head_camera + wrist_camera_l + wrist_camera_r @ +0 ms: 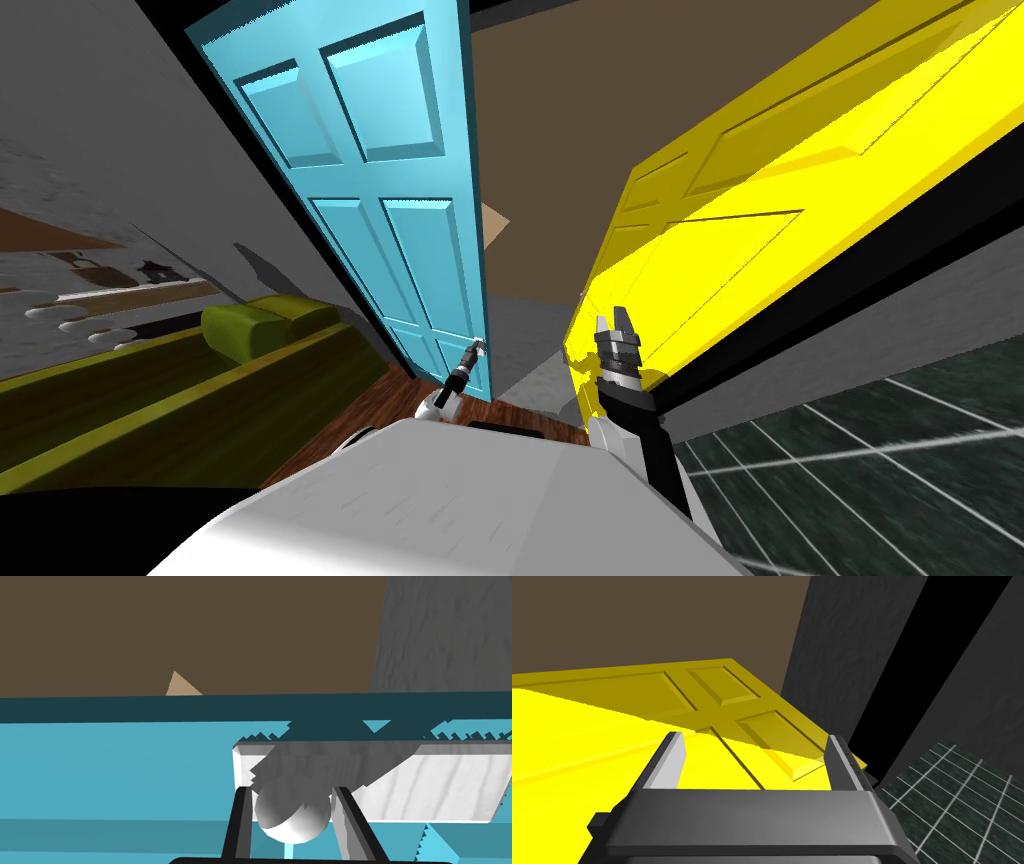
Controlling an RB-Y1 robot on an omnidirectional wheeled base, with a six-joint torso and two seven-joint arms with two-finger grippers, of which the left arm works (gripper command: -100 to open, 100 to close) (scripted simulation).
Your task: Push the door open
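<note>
Since cyan panelled door (390,230) needs pushing, left end effector (292,791) clamps round grey-white knob (292,818); right end effector (756,738) spread wide, empty.

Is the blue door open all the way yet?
Partly. The blue door stands ajar, brown wall showing past its edge. The left gripper is shut on its round knob, so the push is in hand. Swinging it wider is left. The right gripper hangs open by the yellow door.
</note>
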